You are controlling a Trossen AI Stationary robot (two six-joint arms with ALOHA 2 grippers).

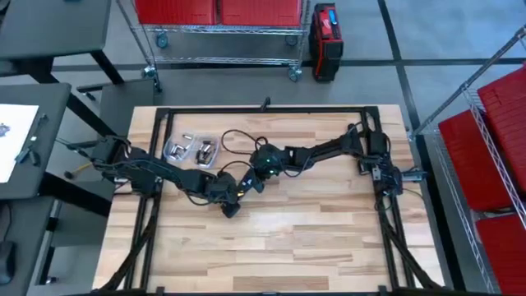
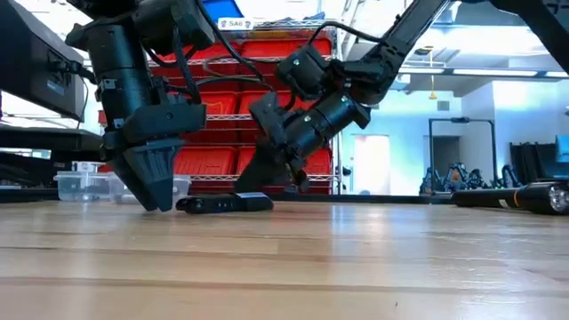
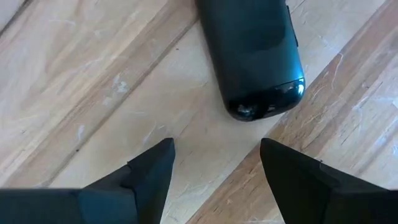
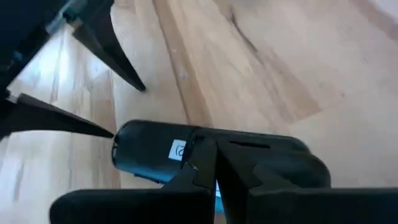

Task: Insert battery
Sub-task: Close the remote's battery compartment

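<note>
Device: you have a black, elongated handheld unit (image 3: 255,59) with a rounded glossy end and a small white label on its body.
Pose: it lies flat on its long side on the wooden bench (image 1: 329,238).
Place: near the bench's middle, somewhat toward the far edge.
Battery: you cannot tell it apart here.

A workshop: wire shelving (image 1: 218,37) with red bins (image 2: 293,62), grey floor.

Left gripper (image 3: 214,165) fingers spread apart; right gripper (image 4: 214,165) fingers pressed together.
</note>
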